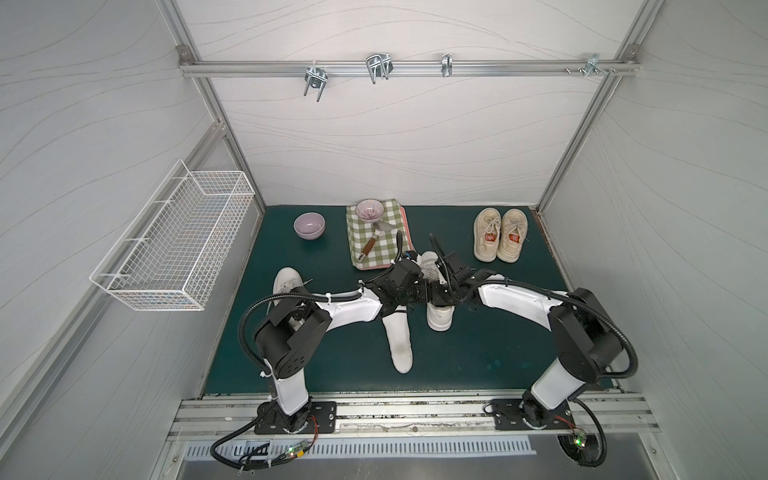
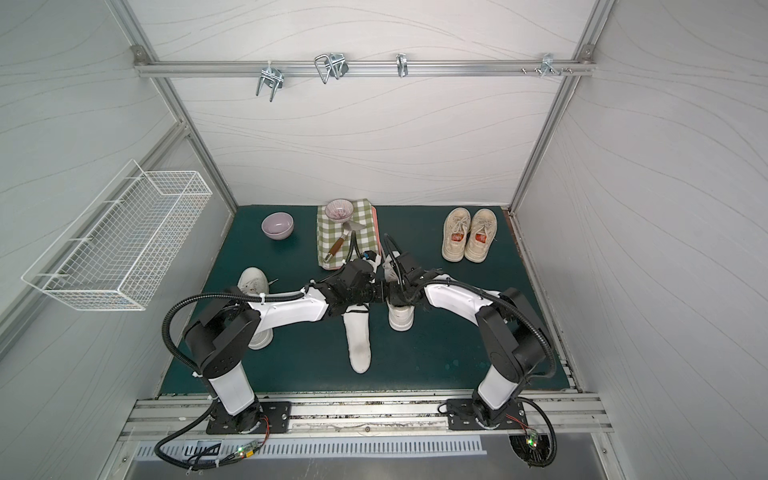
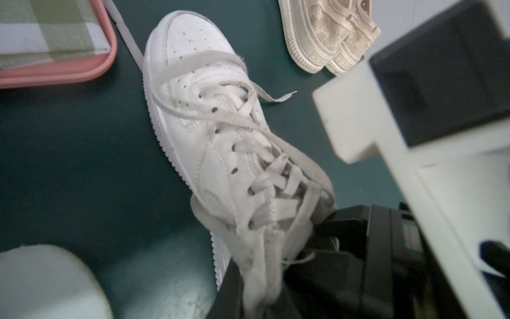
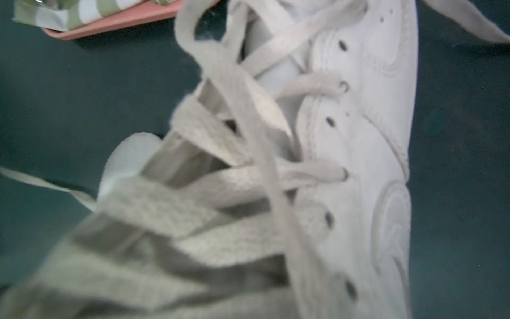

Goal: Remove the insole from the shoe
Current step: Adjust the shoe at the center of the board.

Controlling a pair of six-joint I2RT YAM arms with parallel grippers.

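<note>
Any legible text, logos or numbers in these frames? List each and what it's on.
No text reads clearly in any view.
Red labels inside the beige shoes: too small to read.
Heel embossing on the beige shoes' soles: a star shape shows, letters too blurred to read.
Round embossed mark on the white shoe: blurred, unreadable.

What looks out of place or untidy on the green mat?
A white insole lies loose on the mat, outside the white shoe beside it. That shoe's laces are undone and trail onto the mat.
</note>
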